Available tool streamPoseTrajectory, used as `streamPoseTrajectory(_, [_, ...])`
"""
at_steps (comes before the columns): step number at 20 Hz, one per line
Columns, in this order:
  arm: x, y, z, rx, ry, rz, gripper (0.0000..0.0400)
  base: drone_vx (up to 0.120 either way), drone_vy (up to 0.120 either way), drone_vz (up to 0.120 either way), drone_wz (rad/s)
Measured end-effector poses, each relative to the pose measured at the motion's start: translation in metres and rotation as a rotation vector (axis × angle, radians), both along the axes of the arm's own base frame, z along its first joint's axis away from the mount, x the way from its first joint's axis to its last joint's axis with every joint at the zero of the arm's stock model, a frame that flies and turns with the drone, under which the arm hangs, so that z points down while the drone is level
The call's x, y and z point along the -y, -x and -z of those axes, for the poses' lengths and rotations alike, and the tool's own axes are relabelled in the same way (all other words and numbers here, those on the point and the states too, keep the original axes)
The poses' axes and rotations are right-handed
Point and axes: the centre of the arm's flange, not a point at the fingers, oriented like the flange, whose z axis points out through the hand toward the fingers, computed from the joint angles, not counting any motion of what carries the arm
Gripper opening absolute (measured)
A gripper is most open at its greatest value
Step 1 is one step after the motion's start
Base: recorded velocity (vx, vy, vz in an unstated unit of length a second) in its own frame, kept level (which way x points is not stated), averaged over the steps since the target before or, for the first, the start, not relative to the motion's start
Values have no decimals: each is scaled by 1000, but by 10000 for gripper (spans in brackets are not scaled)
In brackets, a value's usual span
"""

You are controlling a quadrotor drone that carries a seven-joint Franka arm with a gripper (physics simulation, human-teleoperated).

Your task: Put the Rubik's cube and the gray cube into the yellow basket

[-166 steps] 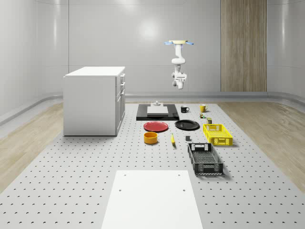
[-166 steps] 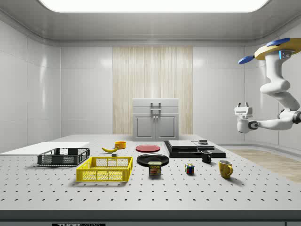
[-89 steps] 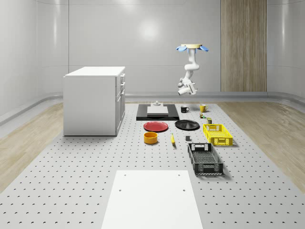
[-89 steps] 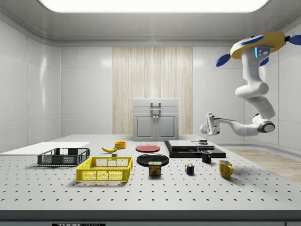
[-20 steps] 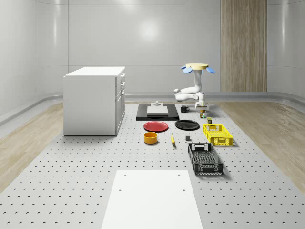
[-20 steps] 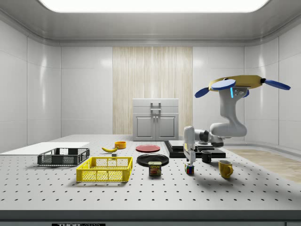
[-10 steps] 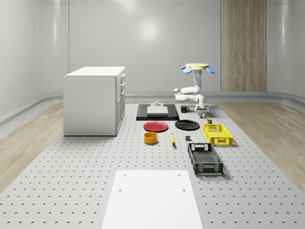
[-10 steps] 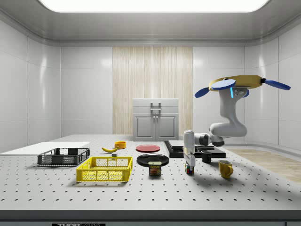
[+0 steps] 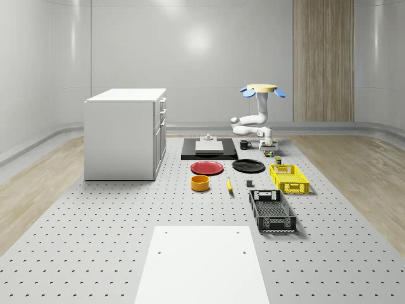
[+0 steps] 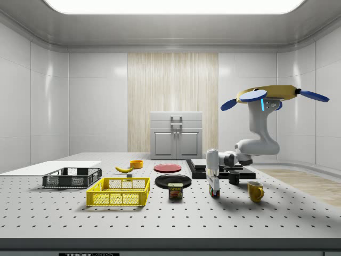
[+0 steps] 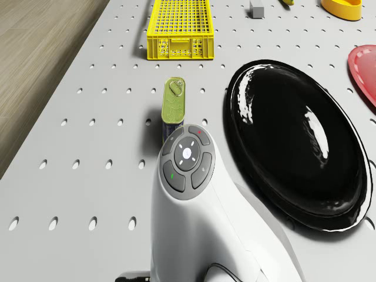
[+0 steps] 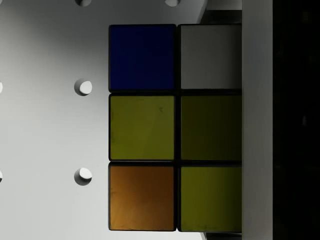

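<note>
The Rubik's cube [image 12: 142,127] lies on the perforated table beside the yellow mug [image 10: 255,191]. The drone [image 10: 272,96] hovers over the table's far end by the black slab. Its arm is bent down, and the gripper [image 10: 213,185] stands open and upright right over the Rubik's cube [image 10: 214,193]. In the wrist view one dark finger [image 12: 280,120] covers the cube's far column. The yellow basket [image 9: 289,178] holds nothing and sits nearer the whole-scene camera. The small gray cube [image 9: 249,184] sits beside it, also seen past the basket [image 11: 179,23] as the gray cube [image 11: 256,7].
A tin can [image 11: 173,103] and a black plate [image 11: 294,141] lie near the arm. A red plate [image 9: 207,168], orange bowl [image 9: 200,183], banana [image 9: 229,185], black crate [image 9: 272,210], black mug [image 9: 245,144], white cabinet [image 9: 125,133] and white board [image 9: 202,263] share the table.
The drone came down from high beyond the table to a low hover. Over the last second the gripper sank straight down onto the Rubik's cube.
</note>
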Motion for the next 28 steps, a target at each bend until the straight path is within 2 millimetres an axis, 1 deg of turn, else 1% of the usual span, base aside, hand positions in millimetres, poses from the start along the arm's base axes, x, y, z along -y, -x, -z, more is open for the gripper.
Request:
streamPoseTrajectory(6, [0,2,-1,0,0,0,400,0,0,0,0])
streamPoseTrajectory(8, [0,2,-1,0,0,0,371,0,0,0,0])
streamPoseTrajectory(11, [0,3,-1,0,0,0,347,0,0,0,0])
streamPoseTrajectory(14, [0,3,-1,0,0,0,335,0,0,0,0])
streamPoseTrajectory(19, [0,3,0,0,0,0,328,0,0,0,0])
streamPoseTrajectory(22, [0,3,7,0,0,0,326,0,0,27,0])
streamPoseTrajectory(28, [0,3,31,0,0,0,325,0,0,120,0])
